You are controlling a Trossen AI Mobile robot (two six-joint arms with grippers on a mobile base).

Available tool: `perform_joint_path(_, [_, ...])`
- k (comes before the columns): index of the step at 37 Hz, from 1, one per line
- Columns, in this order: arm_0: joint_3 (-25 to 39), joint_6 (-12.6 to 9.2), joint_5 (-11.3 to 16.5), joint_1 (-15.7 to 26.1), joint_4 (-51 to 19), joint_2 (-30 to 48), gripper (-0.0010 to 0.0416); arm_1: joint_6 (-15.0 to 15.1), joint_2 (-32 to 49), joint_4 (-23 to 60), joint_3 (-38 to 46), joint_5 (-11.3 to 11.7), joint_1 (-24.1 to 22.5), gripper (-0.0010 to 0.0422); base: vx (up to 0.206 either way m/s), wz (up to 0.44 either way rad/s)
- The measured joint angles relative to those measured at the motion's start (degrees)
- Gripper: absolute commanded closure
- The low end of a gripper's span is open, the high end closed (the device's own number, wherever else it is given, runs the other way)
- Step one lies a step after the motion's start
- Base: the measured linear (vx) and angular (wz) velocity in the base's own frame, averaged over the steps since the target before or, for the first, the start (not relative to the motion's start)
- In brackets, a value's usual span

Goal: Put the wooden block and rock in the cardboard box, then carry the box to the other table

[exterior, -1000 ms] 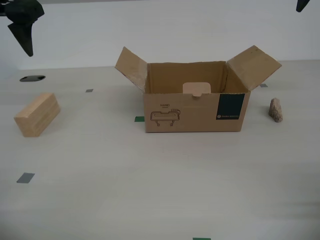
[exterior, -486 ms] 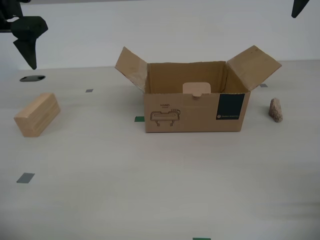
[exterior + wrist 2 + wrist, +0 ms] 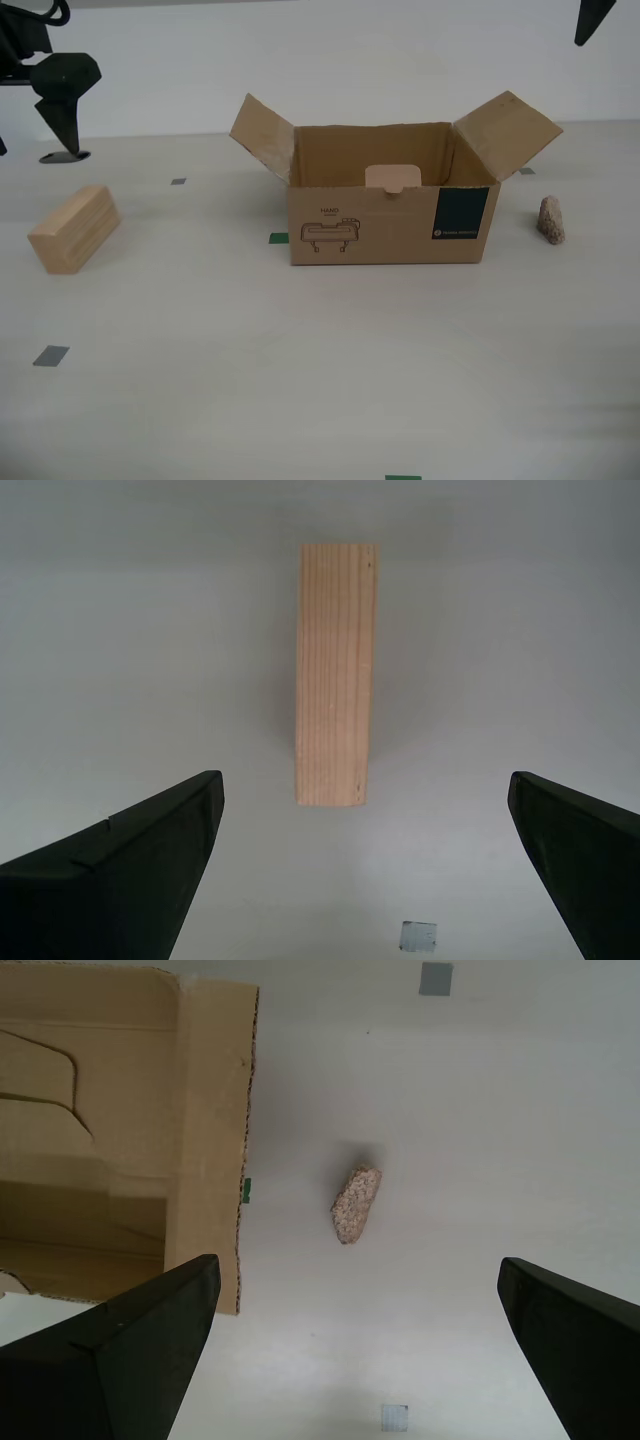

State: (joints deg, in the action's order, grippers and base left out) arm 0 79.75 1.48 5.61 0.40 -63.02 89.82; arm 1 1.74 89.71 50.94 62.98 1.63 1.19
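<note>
The wooden block (image 3: 72, 229) lies on the pale table at the exterior view's left. It shows end-on in the second wrist view (image 3: 336, 670), below my second gripper (image 3: 362, 778), which hangs open well above it. One dark finger (image 3: 62, 105) of that gripper shows high over the block. The cardboard box (image 3: 390, 222) stands open mid-table with both side flaps spread and nothing but a pale tab inside. The rock (image 3: 551, 219) sits by the box on the exterior view's right. My first gripper (image 3: 357, 1263) is open above the rock (image 3: 356, 1204). The other table is out of view.
Grey tape squares (image 3: 51, 355) and green marks (image 3: 279, 238) dot the table (image 3: 200, 330). A dark oval hole (image 3: 64, 156) lies at the exterior view's far left, behind the block. A box flap (image 3: 210, 1110) reaches out close to the rock.
The second arm's finger has come lower over the block at the exterior view's left. The first arm's fingertip has shifted slightly toward the exterior view's left. Block, rock and box have not moved.
</note>
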Motion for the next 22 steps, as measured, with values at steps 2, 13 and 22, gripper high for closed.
perform_joint_path(2, [0.0, 0.0, 0.0, 0.0, 0.5, 1.0, 0.0016, 0.0, 0.0, -0.5, -0.7, 0.0, 0.0, 0.0021, 0.000, 0.000])
perform_joint_path(13, [0.0, 0.0, 0.0, 0.0, 2.1, 6.2, 0.0017, 0.0, 0.0, -3.7, -4.0, 0.0, 0.1, 0.0021, 0.000, 0.000])
perform_joint_path(22, [0.0, -0.1, 0.0, 0.0, 3.2, 9.5, 0.0016, 0.0, 0.0, -6.1, -4.2, 0.0, 0.2, 0.0021, 0.000, 0.000])
